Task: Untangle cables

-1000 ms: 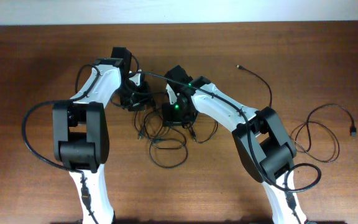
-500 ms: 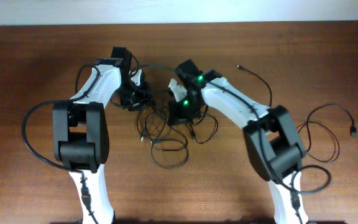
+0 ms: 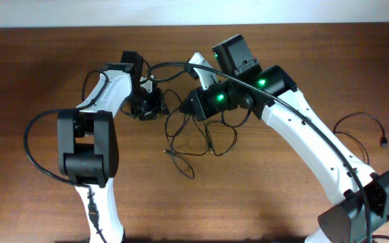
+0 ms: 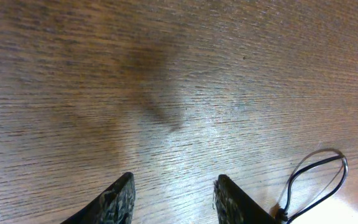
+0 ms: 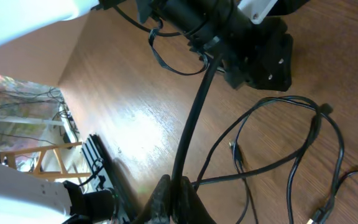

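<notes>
The cables (image 3: 196, 138) lie as a loose tangle of thin black cords on the wooden table (image 3: 39, 61), between the two arms. My right gripper (image 3: 189, 104) is lifted over the tangle and shut on one cord (image 5: 194, 118). This cord runs in a slack arc from the jaws (image 5: 180, 186) towards the left gripper's black body (image 5: 260, 53); its end there is hidden. More loops (image 5: 278, 134) hang and lie below. My left gripper (image 3: 150, 106) stands low over the wood, its fingers (image 4: 120, 199) apart with bare table between them (image 4: 173, 180). A small cord loop (image 4: 319, 174) sits beside its right finger.
A separate black cable (image 3: 365, 120) with a plug (image 3: 384, 142) lies at the far right, partly under my right arm. The table's back edge runs along the pale wall (image 3: 194, 25). Off the table's side stand a frame and clutter (image 5: 23, 130).
My right gripper has shut on a cord and risen, pulling the tangle's loops longer and thinner. The left arm has stayed put.
</notes>
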`<state>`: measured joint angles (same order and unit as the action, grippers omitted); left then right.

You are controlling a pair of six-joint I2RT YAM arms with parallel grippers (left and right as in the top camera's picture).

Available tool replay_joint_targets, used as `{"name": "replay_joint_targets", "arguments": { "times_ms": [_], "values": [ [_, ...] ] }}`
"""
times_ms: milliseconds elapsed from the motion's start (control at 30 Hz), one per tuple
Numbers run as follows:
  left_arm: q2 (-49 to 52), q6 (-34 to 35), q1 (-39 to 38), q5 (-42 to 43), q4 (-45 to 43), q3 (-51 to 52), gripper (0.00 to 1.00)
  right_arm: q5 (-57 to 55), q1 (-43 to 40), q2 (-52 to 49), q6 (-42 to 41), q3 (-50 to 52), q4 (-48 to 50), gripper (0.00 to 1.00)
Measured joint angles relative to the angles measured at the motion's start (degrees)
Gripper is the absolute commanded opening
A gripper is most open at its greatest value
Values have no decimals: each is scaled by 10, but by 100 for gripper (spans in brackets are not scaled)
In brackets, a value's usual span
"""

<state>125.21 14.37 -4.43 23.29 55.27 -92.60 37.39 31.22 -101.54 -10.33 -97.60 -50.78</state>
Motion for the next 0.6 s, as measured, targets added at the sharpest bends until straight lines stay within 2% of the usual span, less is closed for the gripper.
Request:
{"name": "replay_joint_targets", "arguments": {
  "times_ms": [133,300,367,600],
  "values": [
    [0,0,0,0,0,0,43,-65,0,0,-43,0,-41,4],
    [0,0,0,0,-1,0,44,-261,0,0,-119,0,-109,4],
    [0,0,0,0,0,0,44,-302,0,0,-134,0,-119,4],
    [0,0,0,0,0,0,44,-241,0,0,-139,0,-122,4]
  ]
}}
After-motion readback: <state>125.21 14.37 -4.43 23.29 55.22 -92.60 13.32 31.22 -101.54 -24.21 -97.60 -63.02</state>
